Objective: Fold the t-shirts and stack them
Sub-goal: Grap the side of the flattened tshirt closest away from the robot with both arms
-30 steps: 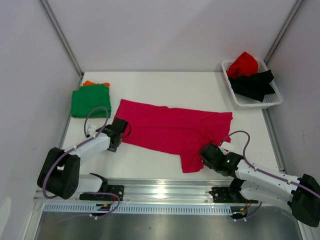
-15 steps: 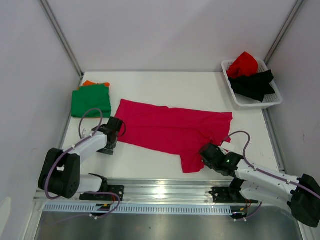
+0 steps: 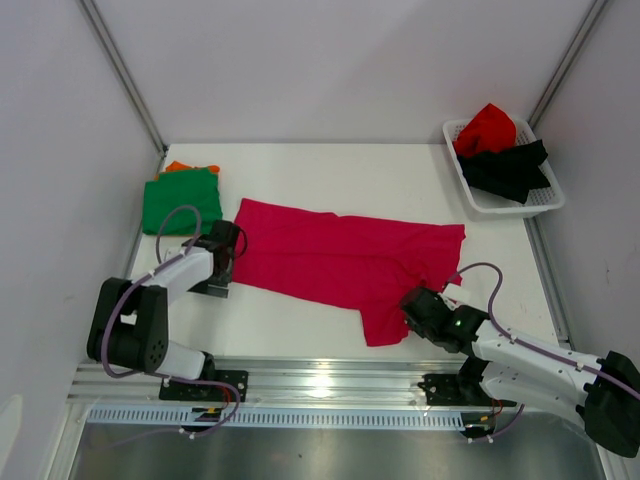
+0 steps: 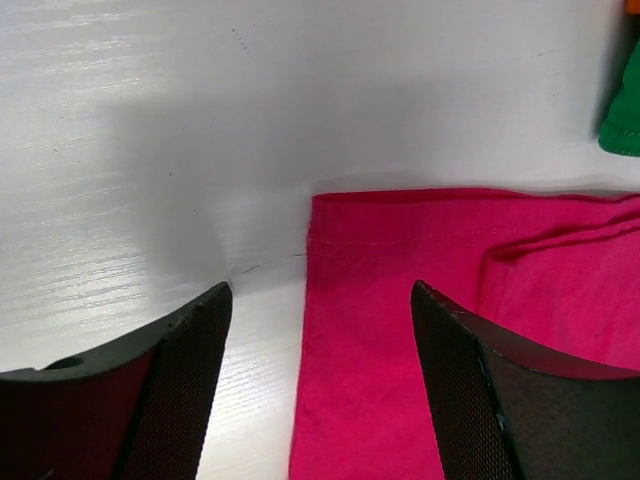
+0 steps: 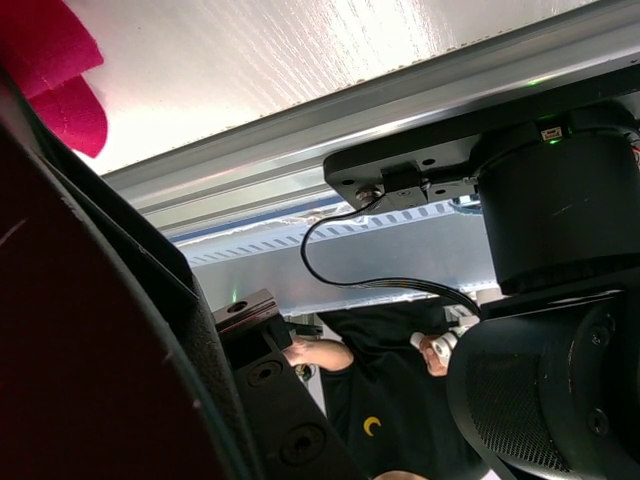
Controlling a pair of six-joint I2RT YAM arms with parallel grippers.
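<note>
A magenta-pink t-shirt [image 3: 340,265] lies spread flat in the middle of the table. My left gripper [image 3: 228,247] is at its left edge. In the left wrist view this gripper [image 4: 320,298] is open, and the shirt's hemmed corner [image 4: 440,290] lies on the table between its fingers, ungripped. My right gripper [image 3: 412,308] is shut beside the shirt's near flap. The right wrist view shows only a bit of magenta cloth [image 5: 55,80], and I cannot tell whether any is pinched. A folded green t-shirt [image 3: 180,200] lies on an orange one [image 3: 178,166] at the back left.
A white lattice basket [image 3: 500,208] at the back right holds a red t-shirt [image 3: 487,128] and a black one [image 3: 510,168]. A metal rail [image 3: 330,380] runs along the near edge. Enclosure walls close in on both sides.
My left gripper opened wider and shifted a little left and back along the shirt's left edge. The right arm and the shirts stayed still.
</note>
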